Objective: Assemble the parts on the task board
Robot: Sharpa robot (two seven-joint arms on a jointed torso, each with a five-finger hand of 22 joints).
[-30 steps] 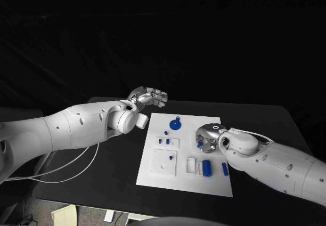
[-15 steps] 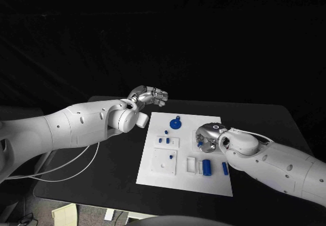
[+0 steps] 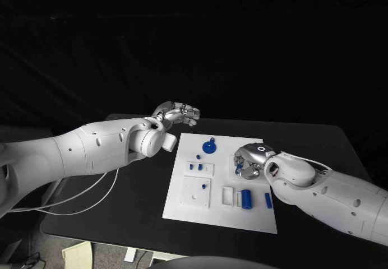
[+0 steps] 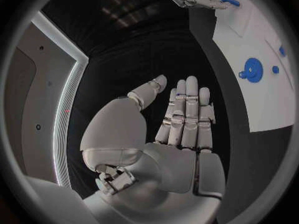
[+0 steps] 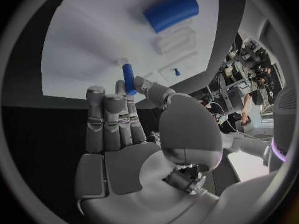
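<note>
Right hand [image 5: 134, 134] pinches a blue peg [image 5: 127, 78] above the board [image 3: 243, 216]; next, seat it in its socket. Left hand [image 4: 177, 129] hovers flat, empty.

Both arms are white w/ smooth rounded shells and small dark screw holes along the covers. The left arm [image 3: 89, 151] has a big round disc at the wrist and thin white cables hanging below it. The right arm [image 3: 331, 193] carries a white ring marking near the wrist. Each robot hand, left [image 3: 179, 114] and right [image 3: 246, 162], is silver metal w/ segmented fingers, grey pads and exposed small mechanics at the base.
</note>
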